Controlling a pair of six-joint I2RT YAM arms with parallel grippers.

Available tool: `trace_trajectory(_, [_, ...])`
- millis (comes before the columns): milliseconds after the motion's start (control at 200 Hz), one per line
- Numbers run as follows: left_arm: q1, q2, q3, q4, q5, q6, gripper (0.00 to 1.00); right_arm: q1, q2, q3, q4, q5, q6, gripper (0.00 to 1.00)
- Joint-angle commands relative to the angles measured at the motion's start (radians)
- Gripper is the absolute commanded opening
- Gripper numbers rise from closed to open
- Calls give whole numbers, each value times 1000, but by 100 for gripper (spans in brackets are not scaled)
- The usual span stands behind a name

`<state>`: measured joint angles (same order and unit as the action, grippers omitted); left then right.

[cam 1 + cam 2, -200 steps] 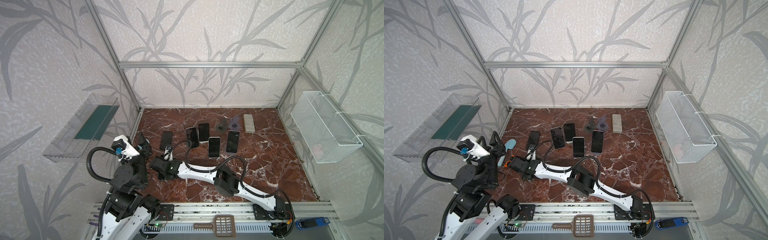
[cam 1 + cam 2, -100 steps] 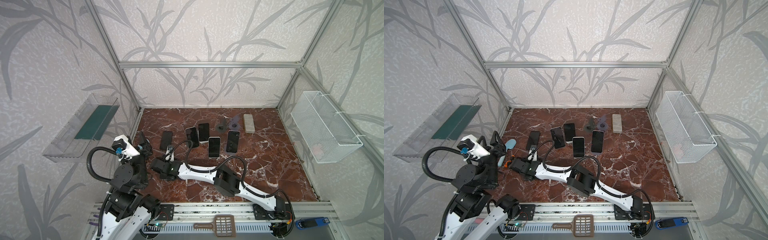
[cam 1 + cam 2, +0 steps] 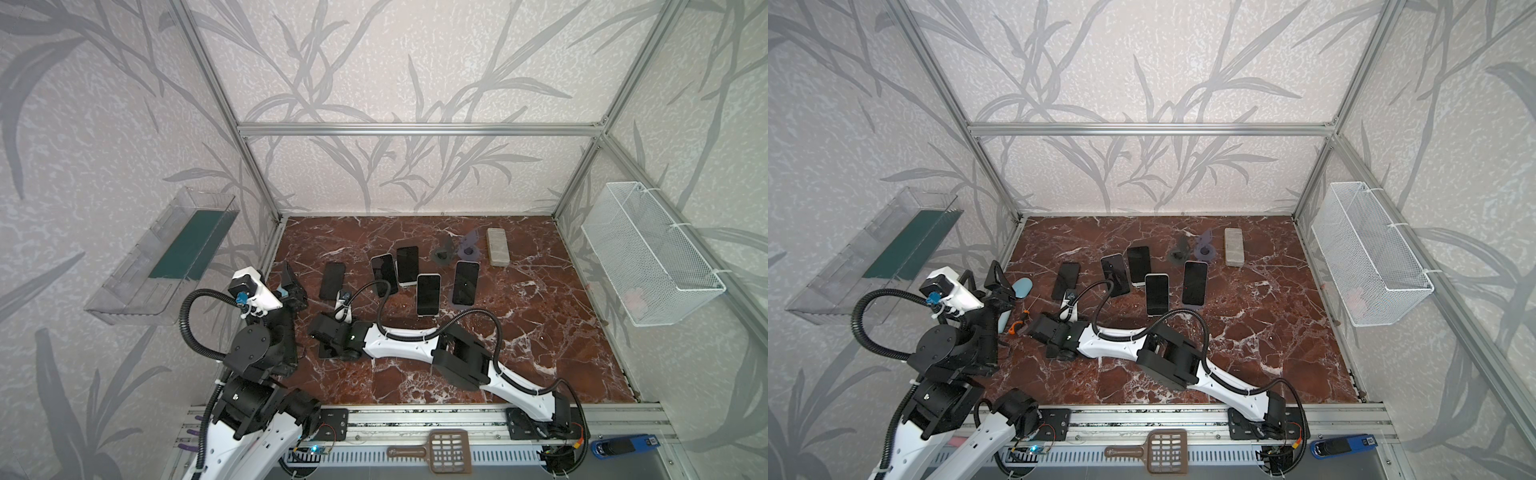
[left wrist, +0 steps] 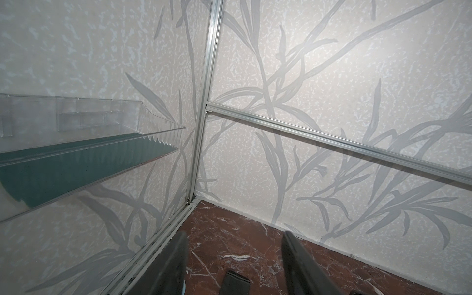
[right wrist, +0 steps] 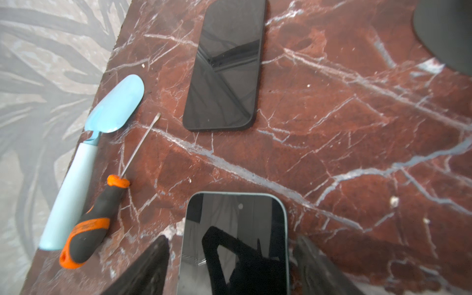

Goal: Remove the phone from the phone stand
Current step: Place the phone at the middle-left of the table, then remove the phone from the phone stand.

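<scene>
As phone (image 5: 233, 219) lies flat, its length follows right gripper (image 5: 231, 240).

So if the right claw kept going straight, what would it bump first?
Most likely the pale-edged phone, lying flat inside the open right claw. Beyond it comes bare table, then a black phone. Depth is hard to judge.

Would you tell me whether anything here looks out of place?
The orange-handled screwdriver and the light blue scoop, lying at the table edge, seem unrelated to the task; nothing looks spilled or broken.
</scene>
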<state>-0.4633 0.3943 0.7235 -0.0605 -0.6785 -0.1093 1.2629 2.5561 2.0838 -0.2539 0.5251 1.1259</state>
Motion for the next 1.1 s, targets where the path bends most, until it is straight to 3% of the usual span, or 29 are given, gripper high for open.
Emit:
trace_trajectory(0, [3, 8, -7, -12, 8, -20, 59, -2, -97, -105, 85, -85, -27, 78])
trace_trajectory(355, [2, 12, -21, 6, 23, -20, 61, -8, -365, -379, 253, -230, -256, 79])
trace_trajectory(565, [2, 22, -42, 40, 56, -16, 65, 3, -610, -594, 278, -194, -415, 79])
trace_trajectory(830, [0, 118, -51, 49, 164, -24, 70, 60, -972, -779, 237, 77, -749, 79])
trace_trajectory(975, [0, 199, -25, 20, 251, -46, 74, 52, -1169, -953, 320, 228, -930, 81])
trace_trajectory(1095, [1, 259, -8, 7, 346, -68, 91, -5, -1359, -1120, 358, 254, -931, 82])
